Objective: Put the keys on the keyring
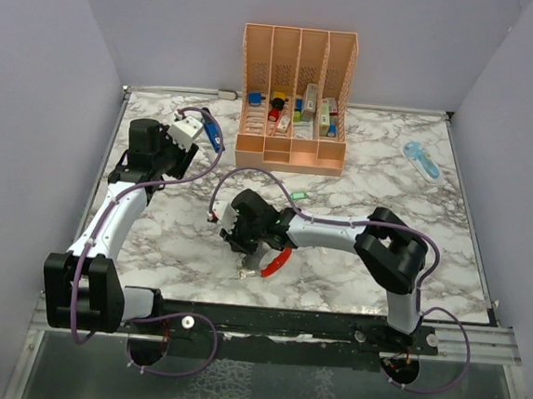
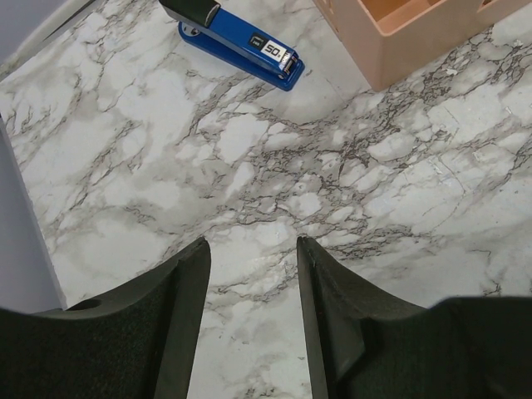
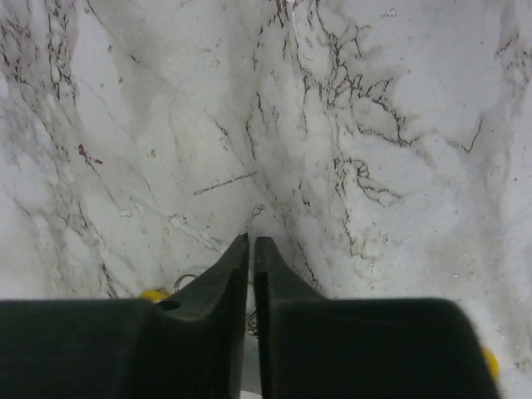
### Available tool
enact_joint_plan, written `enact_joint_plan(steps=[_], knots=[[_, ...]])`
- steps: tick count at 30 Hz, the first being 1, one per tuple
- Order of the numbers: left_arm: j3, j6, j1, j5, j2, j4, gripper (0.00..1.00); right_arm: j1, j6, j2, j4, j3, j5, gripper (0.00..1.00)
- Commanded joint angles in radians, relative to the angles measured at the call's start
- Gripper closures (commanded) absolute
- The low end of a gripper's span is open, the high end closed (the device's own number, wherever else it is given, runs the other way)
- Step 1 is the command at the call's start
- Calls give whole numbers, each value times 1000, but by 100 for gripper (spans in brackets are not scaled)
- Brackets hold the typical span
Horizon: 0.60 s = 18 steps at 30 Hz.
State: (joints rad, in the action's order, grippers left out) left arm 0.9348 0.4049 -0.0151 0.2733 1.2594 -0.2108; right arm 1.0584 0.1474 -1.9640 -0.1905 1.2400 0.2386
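Near the desk's front edge, the red keyring [image 1: 278,262] lies just beside the right tool [image 3: 251,239], whose jaws stand a slit apart; whether they grip anything, I cannot tell. Toward the far left corner, the left tool [image 2: 252,245] has its jaws apart over marble, short of a blue stapler [image 2: 241,46].

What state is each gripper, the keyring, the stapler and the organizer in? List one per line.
left gripper: open, empty, above the table.
right gripper: jaws nearly together; any grip unclear.
keyring: lying on the table by the right gripper.
stapler: closed, lying flat.
organizer: upright, small items in its slots.
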Motion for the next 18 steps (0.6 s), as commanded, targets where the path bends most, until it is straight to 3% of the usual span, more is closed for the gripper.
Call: enact_joint_plan(steps=[1,7,12,18], knots=[[4,-9,-4,27,-4,6,51,-1,9,-16,-22,32,-1,99],[7,-11,-3,29,-4,6,51,-1,-6,17,-22,22,-33,99],[9,-10,-3,34,-4,2,51,0,-10,58,-74,36,-54,84],[7,-11,-3,38,-5,2,52,-1,-10,86,-119,24,-47,82]])
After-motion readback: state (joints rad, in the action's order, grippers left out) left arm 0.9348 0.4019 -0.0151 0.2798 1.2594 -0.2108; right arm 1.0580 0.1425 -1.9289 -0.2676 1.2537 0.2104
